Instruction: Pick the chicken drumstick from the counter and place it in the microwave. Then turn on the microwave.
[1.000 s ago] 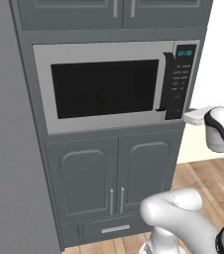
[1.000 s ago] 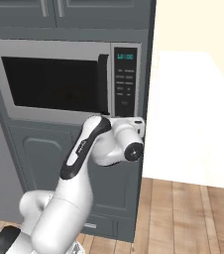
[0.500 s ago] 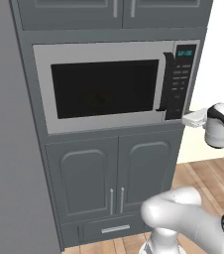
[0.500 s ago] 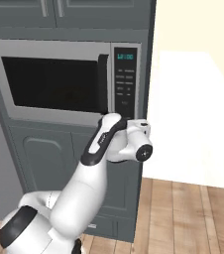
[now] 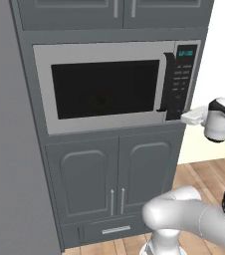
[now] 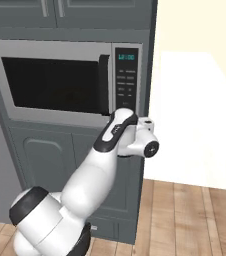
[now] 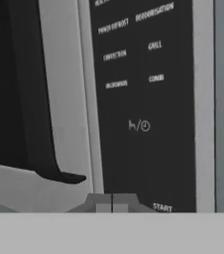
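Clenched gripper point(image 7: 112, 202) (empty) has stayed at the silver-grey, black-windowed microwave's point(image 5: 104, 89) black keypad point(image 7: 143, 99), 6 o'clock corner.

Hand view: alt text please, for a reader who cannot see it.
The shut claw sits close against the bottom of the microwave's black keypad, just left of the START label. The lower end of the dark curved door handle is at left.

Microwave point(image 5: 104, 89) sat built in, cabinets above and below.
You had the gripper point(image 7: 112, 202) at its keypad point(image 7: 143, 99), right of the handle point(image 7: 32, 99), beside START.
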